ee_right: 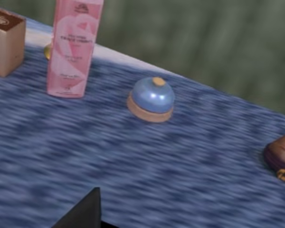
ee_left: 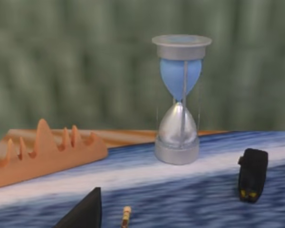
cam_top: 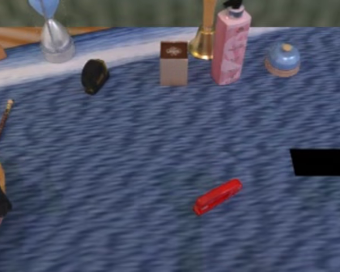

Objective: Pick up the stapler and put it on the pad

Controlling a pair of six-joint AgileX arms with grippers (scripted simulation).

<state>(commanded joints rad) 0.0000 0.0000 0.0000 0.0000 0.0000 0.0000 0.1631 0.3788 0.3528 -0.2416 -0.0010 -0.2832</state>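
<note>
From above, the stapler (cam_top: 217, 196) lies free on the bench, diagonal, well left of the pad (cam_top: 321, 162) at the right edge; neither arm reaches it. The left wrist faces an hourglass (ee_left: 180, 99) and other things, not the stapler, so that arm looks parked. The right wrist sees a bell (ee_right: 151, 99); either arm's jaws I cannot tell.

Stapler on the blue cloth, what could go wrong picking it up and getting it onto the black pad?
1. The stapler lies diagonally on the cloth; fingers not turned to match could nudge it and make it slide instead of closing on it.
2. The pad sits at the table's right edge, partly cut off in the top view, so a release too far right might drop the stapler off it.
3. Neither gripper is near the stapler yet, so the whole approach remains.
</note>
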